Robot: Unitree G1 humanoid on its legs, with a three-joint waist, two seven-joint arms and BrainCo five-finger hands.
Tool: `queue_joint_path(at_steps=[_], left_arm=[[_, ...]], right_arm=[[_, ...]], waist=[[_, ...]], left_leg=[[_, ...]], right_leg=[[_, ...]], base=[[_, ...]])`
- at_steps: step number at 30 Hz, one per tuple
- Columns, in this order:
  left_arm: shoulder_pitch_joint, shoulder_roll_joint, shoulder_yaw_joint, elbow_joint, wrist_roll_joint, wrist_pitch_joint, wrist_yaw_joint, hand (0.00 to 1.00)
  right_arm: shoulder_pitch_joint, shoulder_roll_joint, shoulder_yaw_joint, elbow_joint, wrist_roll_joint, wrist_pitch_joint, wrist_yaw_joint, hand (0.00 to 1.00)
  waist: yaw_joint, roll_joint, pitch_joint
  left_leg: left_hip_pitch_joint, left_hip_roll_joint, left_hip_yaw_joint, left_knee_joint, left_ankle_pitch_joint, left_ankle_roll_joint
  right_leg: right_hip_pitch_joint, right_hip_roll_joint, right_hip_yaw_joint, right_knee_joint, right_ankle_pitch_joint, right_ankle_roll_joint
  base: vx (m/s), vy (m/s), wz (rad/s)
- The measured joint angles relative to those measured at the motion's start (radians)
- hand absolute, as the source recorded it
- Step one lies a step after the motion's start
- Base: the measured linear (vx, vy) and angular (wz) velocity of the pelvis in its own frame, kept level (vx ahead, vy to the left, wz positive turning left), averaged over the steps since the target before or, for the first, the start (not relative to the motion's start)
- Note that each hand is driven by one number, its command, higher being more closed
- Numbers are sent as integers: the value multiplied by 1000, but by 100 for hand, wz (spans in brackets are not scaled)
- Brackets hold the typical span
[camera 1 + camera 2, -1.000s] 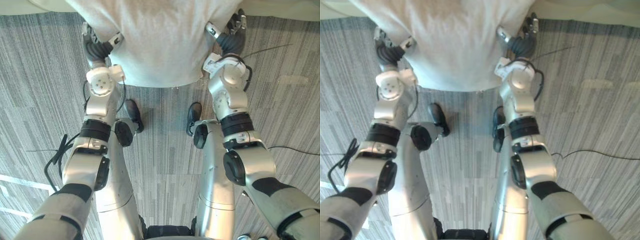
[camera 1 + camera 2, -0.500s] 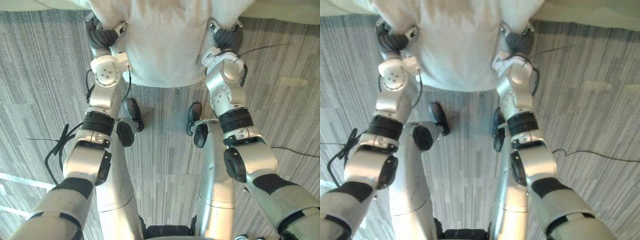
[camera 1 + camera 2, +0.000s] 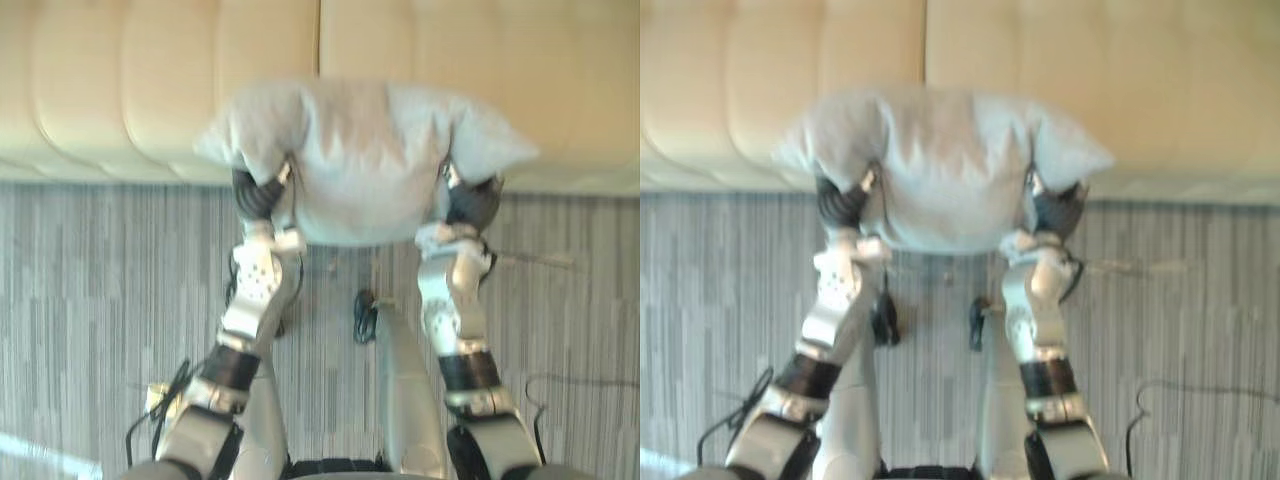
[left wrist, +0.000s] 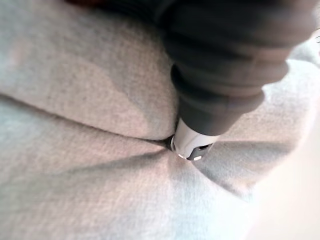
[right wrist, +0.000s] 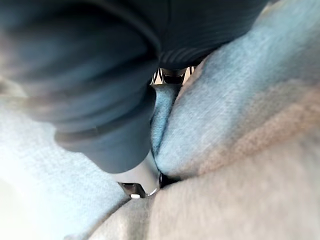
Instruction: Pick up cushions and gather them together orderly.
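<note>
- Left hand (image 3: 258,193) is pushed into the left side of the cushion (image 3: 365,160), with its dark ribbed cover pressed hard against the pale grey fabric.
- In the left wrist view, a short silver part of that hand sinks into a deep crease. The fabric folds over the rest, so whether the fingers are curled or straight cannot be told.
- The right hand (image 3: 472,203) mirrors it on the cushion's right side, its dark cover tucked in just under the bulging corner.
- The right wrist view tells the same story: fabric swells around the cover and a glint of silver shows at the fold. The fingers are hidden, so that grip cannot be read either.
- The cushion itself sits squeezed between the two hands, pinched at both flanks. Its upper corners flare out to left and right and its middle puffs forward.
- Behind it, a cream sofa (image 3: 130,90) runs across the upper part of the head views in padded panels. One vertical seam stands right above the cushion's middle.
- The cushion overlaps the sofa's lower edge; whether the two touch cannot be told.
- Striped grey carpet (image 3: 90,300) lies below, and both silver arms reach up over it to the cushion's sides.
</note>
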Motion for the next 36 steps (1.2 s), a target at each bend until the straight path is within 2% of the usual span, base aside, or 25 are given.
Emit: queue_joint_path(at_steps=[1, 7, 10, 15, 17, 18, 19, 20, 21, 22, 23, 24, 25, 26, 27, 28, 29, 30, 31, 32, 33, 34, 35, 36], left_arm=[[63, -10, -2, -12, 0, 0, -12, 100], [266, -11, -38, -83, 10, -5, -50, 100], [324, -10, -52, -88, 9, -7, -69, 100], [386, -5, -54, -87, -4, -7, -93, 100], [406, 2, -55, -85, -10, -5, -108, 100], [414, 10, -58, -74, -12, -3, -113, 100], [426, 27, -63, -51, -13, 8, -128, 100], [430, 33, -66, -50, -13, 11, -128, 100], [438, 52, -80, -44, -13, 19, -128, 100], [444, 64, -93, -41, -11, 34, -128, 100], [444, 68, -97, -39, -9, 35, -129, 100], [443, 70, -98, -36, -2, 35, -128, 100], [440, 71, -98, -36, 1, 32, -128, 100], [440, 74, -98, -36, 2, 31, -128, 100], [436, 79, -98, -35, 2, 31, -128, 100], [429, 85, -98, -28, 2, 31, -130, 100], [425, 89, -99, -23, 1, 31, -131, 100], [419, 94, -104, -13, 1, 31, -136, 100], [419, 73, -116, 11, 1, 37, -145, 100], [423, 70, -120, 11, 1, 39, -148, 100], [424, 65, -123, 11, 1, 39, -151, 100], [421, 45, -123, 10, 1, 39, -154, 100], [421, 37, -123, 9, 2, 39, -155, 100], [421, 24, -123, 5, 2, 39, -166, 100]], right_arm=[[70, 0, 19, -30, -16, 7, 5, 100], [308, -1, 62, -103, -112, 23, 49, 100], [352, -3, 62, -94, -121, 31, 70, 100], [372, -6, 62, -47, -121, 45, 103, 100], [379, -7, 62, -19, -122, 47, 110, 100], [377, -9, 61, 10, -122, 49, 115, 100], [387, -10, 60, 55, -125, 57, 119, 100], [391, -10, 60, 62, -128, 58, 120, 100], [405, -9, 58, 75, -144, 68, 121, 100], [420, -9, 52, 83, -161, 78, 121, 100], [423, -10, 49, 91, -162, 78, 121, 100], [417, -11, 48, 108, -162, 80, 121, 100], [415, -9, 49, 110, -162, 83, 125, 100], [415, -11, 49, 110, -162, 83, 130, 100], [414, -17, 46, 110, -162, 83, 133, 100], [411, -33, 44, 111, -162, 87, 138, 100], [410, -40, 45, 111, -162, 89, 140, 100], [408, -44, 44, 114, -162, 91, 141, 100], [396, -76, 39, 132, -161, 96, 141, 100], [397, -82, 38, 132, -161, 99, 141, 100], [403, -80, 29, 122, -161, 104, 141, 100], [431, -80, 18, 75, -162, 115, 141, 100], [445, -80, 14, 53, -162, 117, 141, 100], [482, -79, 9, -9, -161, 119, 141, 100]], waist=[[0, 1, -47], [-1, 4, -193], [-5, 14, -240], [-4, 20, -257], [-3, 19, -256], [-1, 19, -255], [-5, 14, -250], [-6, 12, -249], [-9, 5, -245], [-17, 7, -237], [-22, 16, -232], [-28, 14, -236], [-28, -1, -242], [-29, -2, -241], [-33, 1, -241], [-42, -3, -242], [-47, -16, -248], [-60, -24, -247], [-65, 38, -249], [-63, 54, -254], [-64, 64, -256], [-63, 75, -255], [-60, 82, -257], [-39, 86, -257]], left_leg=[[46, -2, 7, -45, 3, -4], [281, -16, 38, -258, 29, -12], [351, -38, 44, -338, 43, -10], [403, -47, 40, -371, 39, -3], [419, -51, 44, -369, 11, 2], [430, -50, 49, -360, -11, 13], [461, -48, 57, -337, -44, 15], [469, -47, 57, -334, -52, 15], [496, -53, 56, -324, -73, 16], [532, -56, 42, -329, -87, 29], [542, -53, 39, -335, -92, 35], [550, -48, 33, -341, -95, 36], [559, -49, 32, -361, -95, 36], [562, -49, 27, -367, -96, 34], [563, -47, 7, -374, -100, 27], [568, -46, -12, -382, -112, 5], [572, -50, -19, -379, -120, -10], [583, -60, -48, -358, -148, -44], [596, -18, -98, -350, -167, -55], [603, -6, -109, -342, -166, -64], [588, 9, -141, -271, -152, -61], [504, 37, -169, -74, -109, -30], [468, 52, -172, 4, -77, -16], [389, 96, -167, 181, 28, 10]], right_leg=[[46, 3, -4, -48, 5, 2], [286, 16, -15, -295, 54, 14], [361, 12, -15, -387, 76, 26], [429, 14, -1, -462, 114, 37], [417, 11, 9, -417, 113, 40], [380, 11, 25, -326, 114, 61], [306, 1, 37, -120, 138, 99], [292, -2, 41, -82, 147, 109], [251, -12, 54, 33, 200, 110], [198, -18, 53, 143, 290, 99], [189, -19, 47, 162, 298, 79], [186, -19, 32, 149, 238, 60], [178, -14, 18, 62, 161, 46], [176, -9, 12, 9, 147, 48], [176, 8, 15, -111, 149, 50], [181, 32, 32, -299, 188, 59], [200, 35, 42, -381, 220, 59], [224, 37, 71, -449, 311, 10], [227, 80, 40, -383, 246, -17], [223, 89, 26, -364, 221, -21], [229, 95, -3, -323, 175, -44], [265, 110, -39, -310, 145, -68], [283, 119, -53, -315, 139, -77], [342, 133, -76, -340, 123, -102]], base=[[231, 7, -1], [222, 32, -2], [192, 37, 2], [120, 42, -12], [38, 65, -25], [8, 108, -33], [0, 89, -24], [18, 58, -10], [69, 25, 3], [75, 22, 8], [121, 9, 16], [151, -28, 7], [178, -55, 3], [207, -99, 1], [251, -136, 17], [283, -159, 28], [353, -222, 46], [393, -243, 41], [396, -236, 31], [414, -195, 18], [415, -213, 37], [423, -223, 42], [483, -249, 42], [458, -211, 23]])
